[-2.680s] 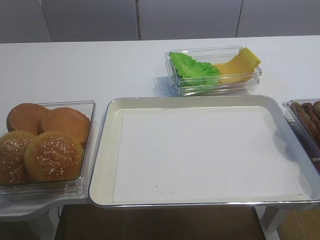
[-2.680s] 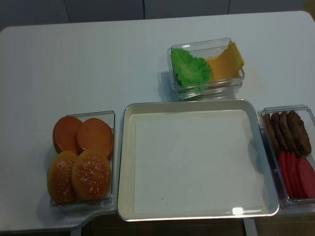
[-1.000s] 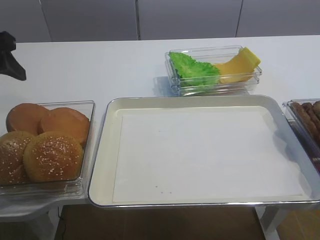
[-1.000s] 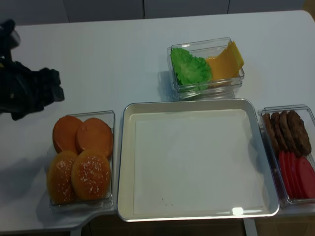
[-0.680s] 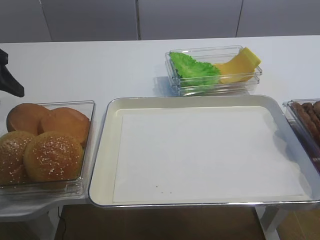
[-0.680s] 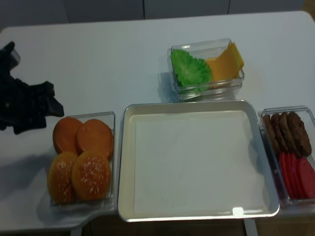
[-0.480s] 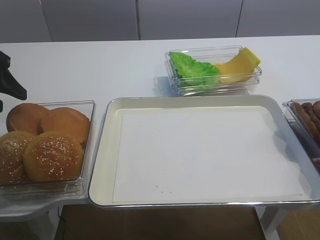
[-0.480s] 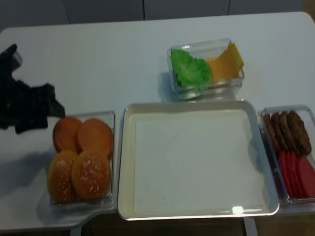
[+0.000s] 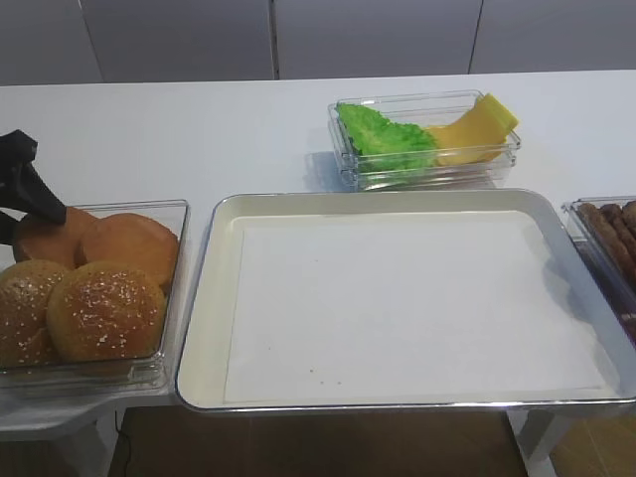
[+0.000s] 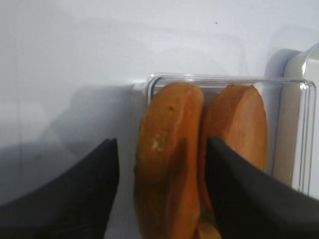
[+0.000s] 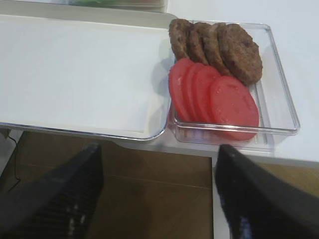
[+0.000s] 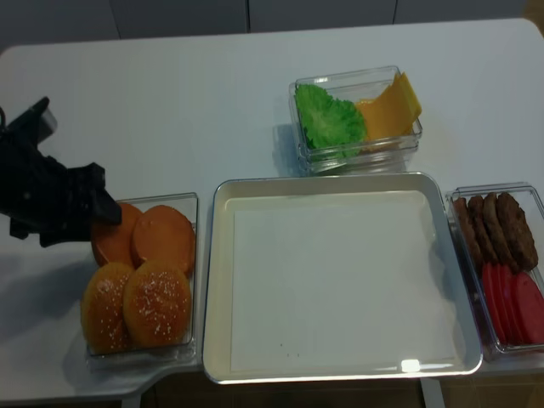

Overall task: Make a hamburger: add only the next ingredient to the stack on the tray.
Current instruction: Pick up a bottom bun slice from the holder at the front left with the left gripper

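Two smooth orange-brown bun bottoms (image 9: 129,243) lie at the back of a clear container (image 9: 177,214) left of the tray. My left gripper (image 10: 160,141) is open and hangs over the leftmost bun bottom (image 10: 169,159). One of its black fingers (image 10: 75,199) stands off the bun's outer side and the other is over the seam with its neighbour (image 12: 163,238). The silver tray (image 9: 204,298) holds only its white paper liner; no stack shows on it. My right gripper (image 11: 159,147) is open and empty, just out past the table's front edge.
Two sesame-seeded bun tops (image 9: 104,308) fill the front of the bun container. Lettuce (image 12: 327,115) and cheese (image 12: 391,106) sit in a clear box behind the tray. Patties (image 11: 214,45) and tomato slices (image 11: 214,97) lie in a clear box right of the tray.
My left gripper has come in from the far left and down over the back left bun bottom. Nothing on the table has moved.
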You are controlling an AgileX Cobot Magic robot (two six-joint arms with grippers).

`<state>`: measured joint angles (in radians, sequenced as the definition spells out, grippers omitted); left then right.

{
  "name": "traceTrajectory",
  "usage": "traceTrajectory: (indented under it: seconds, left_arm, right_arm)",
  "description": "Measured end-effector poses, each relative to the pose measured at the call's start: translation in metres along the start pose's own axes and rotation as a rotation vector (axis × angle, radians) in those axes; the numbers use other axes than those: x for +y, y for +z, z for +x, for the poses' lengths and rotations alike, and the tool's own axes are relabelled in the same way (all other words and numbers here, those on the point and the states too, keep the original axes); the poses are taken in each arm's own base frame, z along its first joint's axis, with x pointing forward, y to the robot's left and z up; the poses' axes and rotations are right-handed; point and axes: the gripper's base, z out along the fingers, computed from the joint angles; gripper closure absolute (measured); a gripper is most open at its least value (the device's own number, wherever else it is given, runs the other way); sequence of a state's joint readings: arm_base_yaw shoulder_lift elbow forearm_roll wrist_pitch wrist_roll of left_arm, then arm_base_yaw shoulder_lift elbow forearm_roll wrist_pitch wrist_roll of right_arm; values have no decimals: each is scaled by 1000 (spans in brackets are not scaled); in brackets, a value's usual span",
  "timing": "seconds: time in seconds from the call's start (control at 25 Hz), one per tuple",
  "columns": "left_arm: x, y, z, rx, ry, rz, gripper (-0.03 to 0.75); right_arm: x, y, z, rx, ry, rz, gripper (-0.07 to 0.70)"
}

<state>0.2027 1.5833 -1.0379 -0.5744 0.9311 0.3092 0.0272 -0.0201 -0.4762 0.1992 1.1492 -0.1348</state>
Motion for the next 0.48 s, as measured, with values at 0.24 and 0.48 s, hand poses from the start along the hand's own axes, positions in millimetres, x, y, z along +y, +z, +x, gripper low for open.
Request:
traceTrajectory:
  seconds: [0.24, 0.48]
  left_arm:
    - [-2, 0, 0, 1, -13, 22, 546]
    - [-4, -1, 0, 11, 7, 39, 582]
  right_arm:
    - [0, 0, 0, 0, 0, 0, 101]
    - [0, 0, 0, 0, -2, 0, 101]
